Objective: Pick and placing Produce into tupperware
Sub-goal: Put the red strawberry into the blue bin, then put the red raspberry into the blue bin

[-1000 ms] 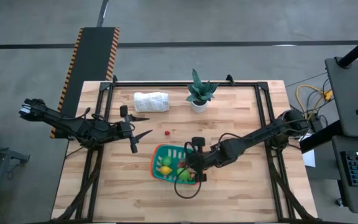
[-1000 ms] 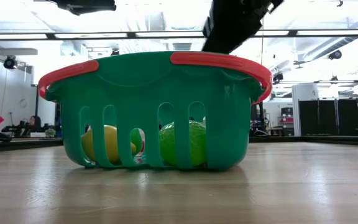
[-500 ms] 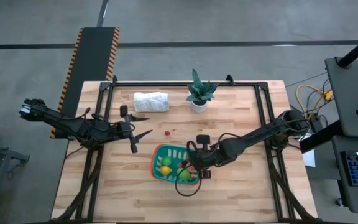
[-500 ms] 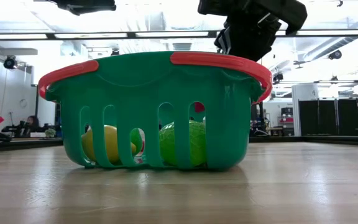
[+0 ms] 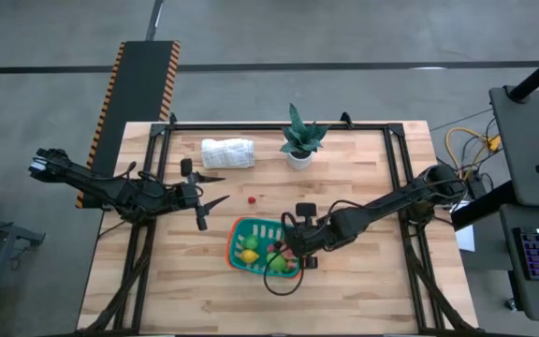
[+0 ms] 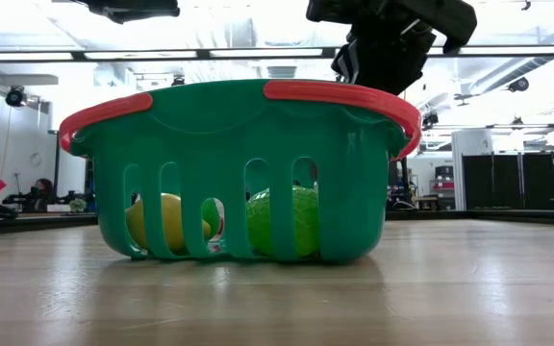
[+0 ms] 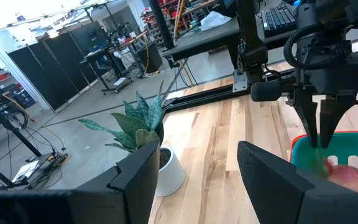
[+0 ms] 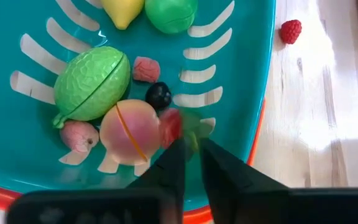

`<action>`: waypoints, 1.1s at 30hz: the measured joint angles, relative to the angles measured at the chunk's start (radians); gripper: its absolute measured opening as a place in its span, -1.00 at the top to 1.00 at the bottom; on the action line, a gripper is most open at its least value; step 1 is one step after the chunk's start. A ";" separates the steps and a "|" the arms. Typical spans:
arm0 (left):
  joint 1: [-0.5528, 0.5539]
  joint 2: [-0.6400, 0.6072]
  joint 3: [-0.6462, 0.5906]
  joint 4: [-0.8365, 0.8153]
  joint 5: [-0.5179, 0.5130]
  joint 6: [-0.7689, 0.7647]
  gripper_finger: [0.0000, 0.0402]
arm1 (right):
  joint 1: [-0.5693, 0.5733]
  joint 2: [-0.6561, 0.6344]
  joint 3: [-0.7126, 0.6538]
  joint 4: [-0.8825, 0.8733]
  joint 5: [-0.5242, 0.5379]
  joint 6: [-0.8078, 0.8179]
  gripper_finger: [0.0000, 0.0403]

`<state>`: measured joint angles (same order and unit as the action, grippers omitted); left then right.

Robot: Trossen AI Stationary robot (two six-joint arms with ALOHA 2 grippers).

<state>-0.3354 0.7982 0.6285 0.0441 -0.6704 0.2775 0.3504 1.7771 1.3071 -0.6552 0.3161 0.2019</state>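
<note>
The teal tupperware with an orange-red rim (image 5: 251,222) stands at the table's middle front; it also shows in the low view (image 6: 335,91). In it lie a green melon (image 8: 92,84), a peach (image 8: 132,130), a lemon (image 8: 123,9), a lime (image 8: 169,12), a dark berry (image 8: 158,95) and pink pieces. My right gripper (image 8: 191,149) points down over the tupperware's right part, its fingers a narrow gap apart. A red strawberry with a green top (image 8: 171,127) shows blurred just past its fingertips. A red raspberry (image 5: 252,198) lies on the table. My left gripper (image 5: 204,201) is open and empty to the left.
A potted green plant (image 5: 299,140) and a rolled white cloth (image 5: 227,153) stand at the table's far side. Bare wood lies around the tupperware, toward the near edge and the right.
My right gripper has gone down a little and slightly toward the table's right edge over the tupperware, then kept still for the last half second.
</note>
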 joint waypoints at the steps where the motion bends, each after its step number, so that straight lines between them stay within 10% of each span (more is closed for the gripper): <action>1: 0.000 0.000 0.000 0.000 0.000 0.000 -0.01 | 0.000 -0.001 0.000 0.000 0.000 0.002 0.75; 11: 0.000 0.000 0.000 0.000 0.000 0.000 -0.01 | -0.011 -0.038 0.000 0.148 0.000 -0.001 0.06; 20: 0.000 0.000 0.000 -0.003 0.000 -0.003 -0.01 | -0.065 -0.121 -0.003 0.581 -0.116 -0.370 -0.50; 26: 0.000 0.000 0.000 -0.009 0.000 0.000 -0.01 | -0.160 -0.247 -0.050 0.552 -0.413 -0.401 -0.57; 33: 0.000 0.000 -0.004 -0.010 0.000 -0.009 -0.01 | -0.236 -0.524 -0.248 0.507 -0.406 -0.406 -0.42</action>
<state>-0.3354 0.7979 0.6245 0.0345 -0.6708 0.2687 0.1139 1.2535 1.0588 -0.1484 -0.0900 -0.2039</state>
